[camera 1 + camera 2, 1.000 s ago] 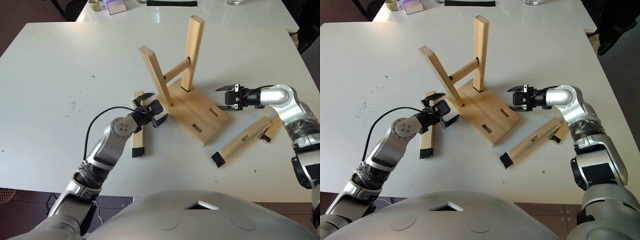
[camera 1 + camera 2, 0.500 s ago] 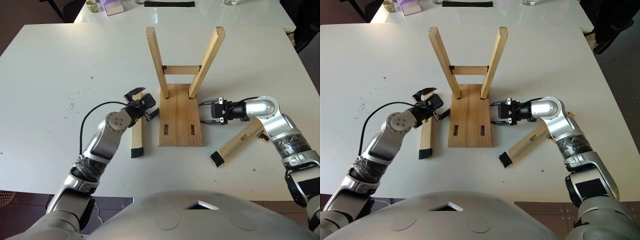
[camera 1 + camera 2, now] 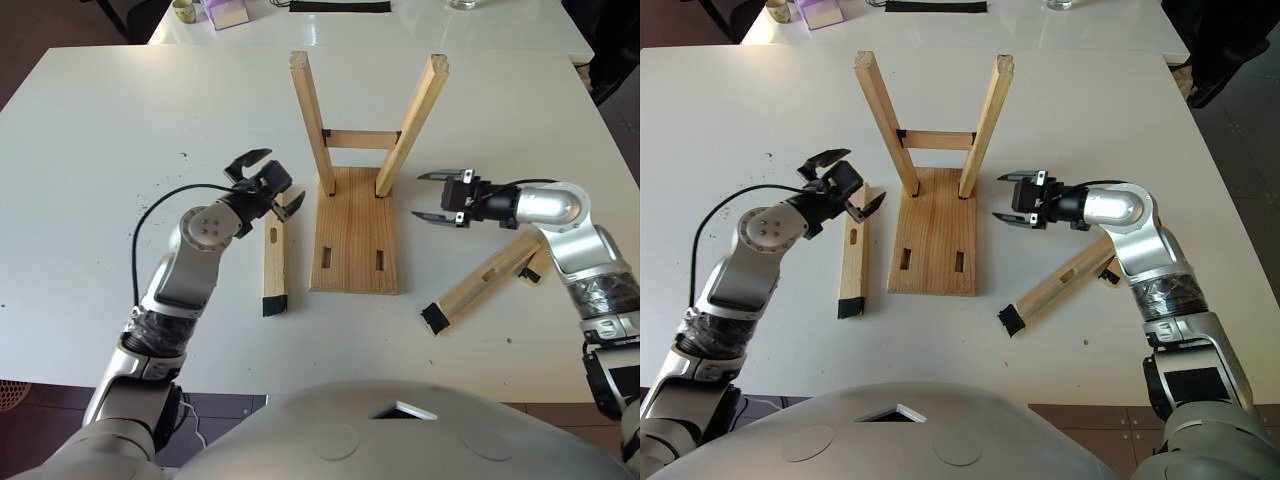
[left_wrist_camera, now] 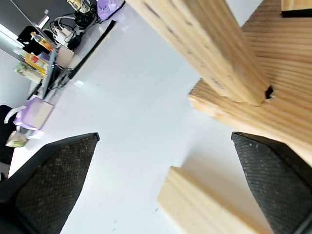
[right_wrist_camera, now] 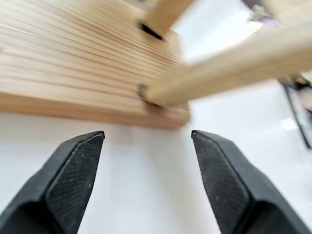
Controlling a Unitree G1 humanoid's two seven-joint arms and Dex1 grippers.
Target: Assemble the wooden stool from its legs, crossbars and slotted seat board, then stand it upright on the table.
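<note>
The slotted seat board [image 3: 354, 240] lies flat mid-table with two legs [image 3: 312, 120] [image 3: 412, 125] standing up from its far end, joined by a crossbar [image 3: 362, 139]. A loose leg [image 3: 274, 255] with a black tip lies left of the board. Another loose leg [image 3: 482, 283] lies to its right. My left gripper [image 3: 262, 179] is open, just above the far end of the left loose leg. My right gripper [image 3: 437, 196] is open too, a short way right of the board's far corner. In the right wrist view the board's edge [image 5: 87, 105] and a leg [image 5: 219, 63] lie ahead of the fingers [image 5: 73, 165].
A short wooden piece [image 3: 538, 268] lies under the right forearm beside the right loose leg. A small cup [image 3: 185, 10] and a purple box [image 3: 230, 12] stand at the far left on a second table. The white table [image 3: 120, 130] has free room on its left half.
Both grippers have drawn back from the seat board: the left up and leftward, the right out to the right. The board with its two legs stays squared up where it was turned.
</note>
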